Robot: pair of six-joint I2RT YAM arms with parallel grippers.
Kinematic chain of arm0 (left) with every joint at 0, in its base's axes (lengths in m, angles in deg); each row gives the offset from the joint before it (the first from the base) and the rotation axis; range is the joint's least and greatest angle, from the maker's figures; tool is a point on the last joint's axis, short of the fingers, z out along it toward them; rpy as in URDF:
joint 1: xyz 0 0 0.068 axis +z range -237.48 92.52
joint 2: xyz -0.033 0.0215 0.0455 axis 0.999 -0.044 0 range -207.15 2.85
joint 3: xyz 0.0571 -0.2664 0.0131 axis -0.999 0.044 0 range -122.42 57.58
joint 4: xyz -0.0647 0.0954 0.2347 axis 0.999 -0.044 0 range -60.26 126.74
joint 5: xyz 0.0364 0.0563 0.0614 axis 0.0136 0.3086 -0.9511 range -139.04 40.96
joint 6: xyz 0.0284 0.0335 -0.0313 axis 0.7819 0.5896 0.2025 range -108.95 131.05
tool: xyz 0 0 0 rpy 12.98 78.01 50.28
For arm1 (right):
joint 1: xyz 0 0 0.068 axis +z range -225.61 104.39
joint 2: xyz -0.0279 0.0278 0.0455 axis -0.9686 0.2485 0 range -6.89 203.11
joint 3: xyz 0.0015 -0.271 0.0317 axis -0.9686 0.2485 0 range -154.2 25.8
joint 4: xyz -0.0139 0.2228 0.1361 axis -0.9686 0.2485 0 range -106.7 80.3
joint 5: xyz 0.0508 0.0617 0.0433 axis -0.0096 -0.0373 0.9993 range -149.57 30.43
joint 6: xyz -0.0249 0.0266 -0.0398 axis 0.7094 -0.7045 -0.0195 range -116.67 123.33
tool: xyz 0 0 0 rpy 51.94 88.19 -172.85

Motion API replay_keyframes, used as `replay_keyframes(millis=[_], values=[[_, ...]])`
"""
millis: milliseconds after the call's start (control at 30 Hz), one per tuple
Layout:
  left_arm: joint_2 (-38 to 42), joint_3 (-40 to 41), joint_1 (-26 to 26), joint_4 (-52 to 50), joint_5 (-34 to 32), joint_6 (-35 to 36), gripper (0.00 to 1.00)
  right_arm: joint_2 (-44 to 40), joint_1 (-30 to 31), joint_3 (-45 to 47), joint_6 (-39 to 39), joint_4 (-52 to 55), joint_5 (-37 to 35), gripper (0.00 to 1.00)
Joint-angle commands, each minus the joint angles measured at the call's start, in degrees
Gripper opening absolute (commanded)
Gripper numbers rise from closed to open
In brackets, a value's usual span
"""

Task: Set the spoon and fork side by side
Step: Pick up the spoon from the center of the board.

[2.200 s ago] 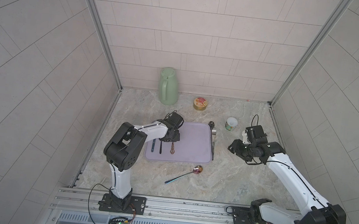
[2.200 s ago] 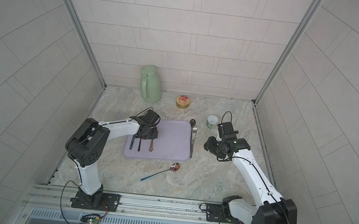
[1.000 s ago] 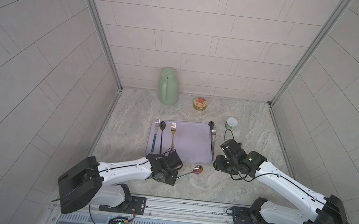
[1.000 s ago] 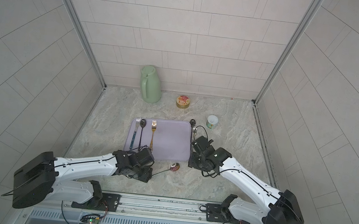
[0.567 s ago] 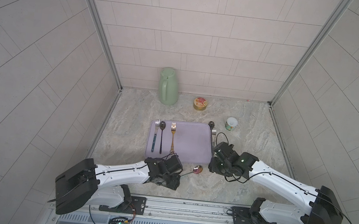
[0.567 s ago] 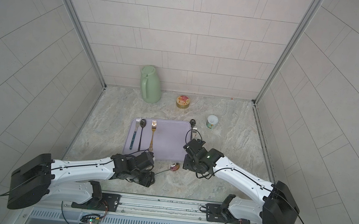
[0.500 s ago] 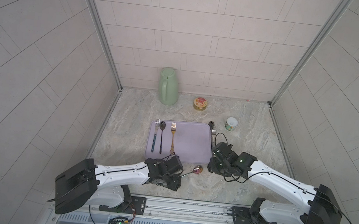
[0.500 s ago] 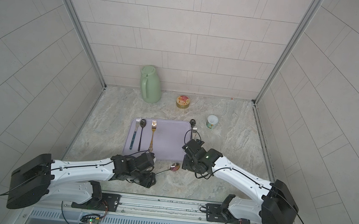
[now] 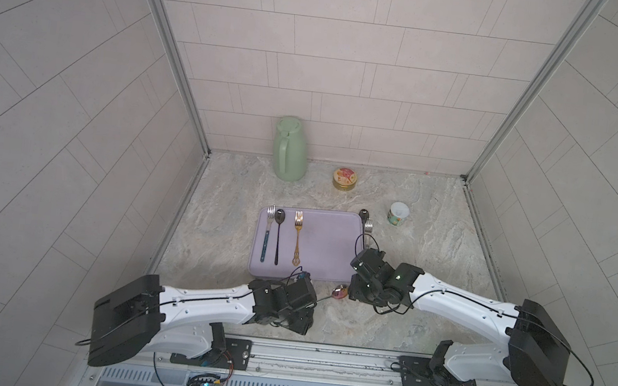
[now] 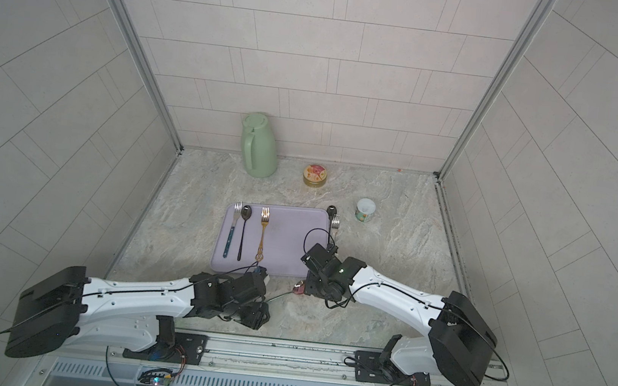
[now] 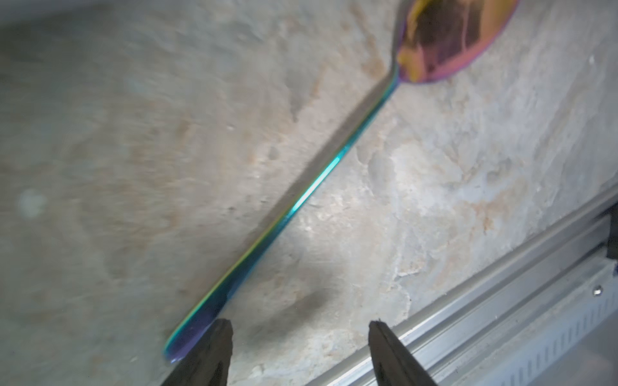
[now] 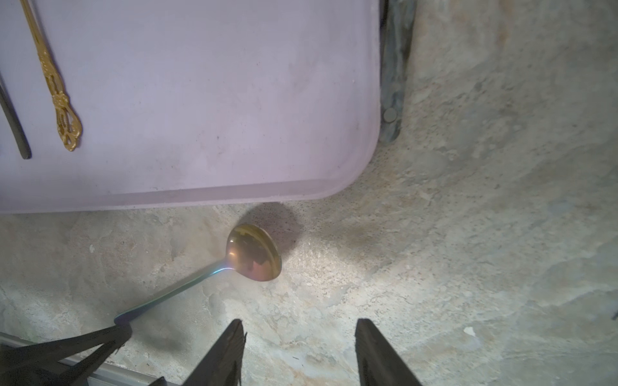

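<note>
At the bench front edge, left gripper fingers apart and empty, one finger beside the handle tip of the iridescent spoon, right gripper fingers apart near its bowl, spoon on bench just before purple tray, gold fork on tray.

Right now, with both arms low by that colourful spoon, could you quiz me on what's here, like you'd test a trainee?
1. True or false: the rainbow spoon lies on the purple tray.
2. How many pieces of cutlery lie on the tray? A) two B) three C) five
3. What does the left claw or the right claw hold?
Key: 1. False; it lies on the stone table beside the tray. 2. B. 3. Nothing; both claws are open and empty.
</note>
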Motion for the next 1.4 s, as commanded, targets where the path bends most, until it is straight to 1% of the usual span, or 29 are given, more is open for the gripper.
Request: replay_keyframes(millis=[0, 100, 167, 333, 567, 733, 833, 967, 1033, 1100, 1200, 1267, 1333, 1367], values=[[4.26, -1.33, 2.93, -7.83, -5.89, 3.02, 0.7, 0.18, 0.7, -1.78, -0.8, -1.27, -0.99, 0.57], [6.01, -0.37, 6.73, -8.53, -4.56, 3.81, 0.73, 0.67, 1.27, -2.09, -1.09, -1.57, -1.09, 0.57], [6.14, 0.26, 7.87, -7.8, -2.54, 3.85, 0.74, 1.25, 1.78, -2.29, -1.43, -2.23, -0.95, 0.57], [3.18, 1.14, 7.88, -4.99, 3.95, 3.28, 0.74, 3.11, 4.0, -2.78, -3.06, -4.3, -0.87, 0.57], [3.21, 3.18, 7.88, -1.31, 6.76, 2.14, 0.73, 6.73, 6.4, -3.55, -4.75, -6.38, -0.33, 0.57], [1.01, 4.88, 7.76, 3.11, 10.72, 1.26, 0.73, 7.09, 6.53, -3.26, -5.23, -7.29, -0.15, 0.57], [-0.42, 5.33, 6.85, 5.28, 12.6, -0.8, 0.71, 6.8, 6.53, -3.22, -5.26, -7.26, -0.34, 0.57], [-0.96, 5.08, 3.66, 7.85, 14.34, -3.05, 0.71, 6.62, 6.53, -2.55, -5.48, -7.4, -0.43, 0.58], [-1.99, 4.45, 2.29, 9.23, 16.25, -4.58, 0.71, 6.41, 6.53, -1.94, -5.63, -7.69, -0.48, 0.61], [-2.94, 3.7, 0.69, 10.32, 17.75, -5.87, 0.71, 6.07, 6.53, -1.11, -5.92, -8.03, -0.49, 0.61], [-3.82, 4.51, -0.52, 14.93, 20.04, -8.12, 0.71, 5.53, 6.53, -0.09, -6.48, -8.73, -0.19, 0.62], [-3.37, 4.32, -0.54, 13.54, 19.13, -8.32, 0.7, 5.68, 6.68, 0.13, -6.73, -9.0, 0.11, 0.6], [-0.27, 4.25, -0.31, 9.73, 15.54, -8.01, 0.7, 6.51, 7.38, -0.3, -7.07, -8.6, -0.17, 0.59], [2.23, 3.91, -0.16, 6.42, 12.72, -8.02, 0.69, 7.24, 7.9, -0.71, -7.23, -8.47, -0.23, 0.58]])
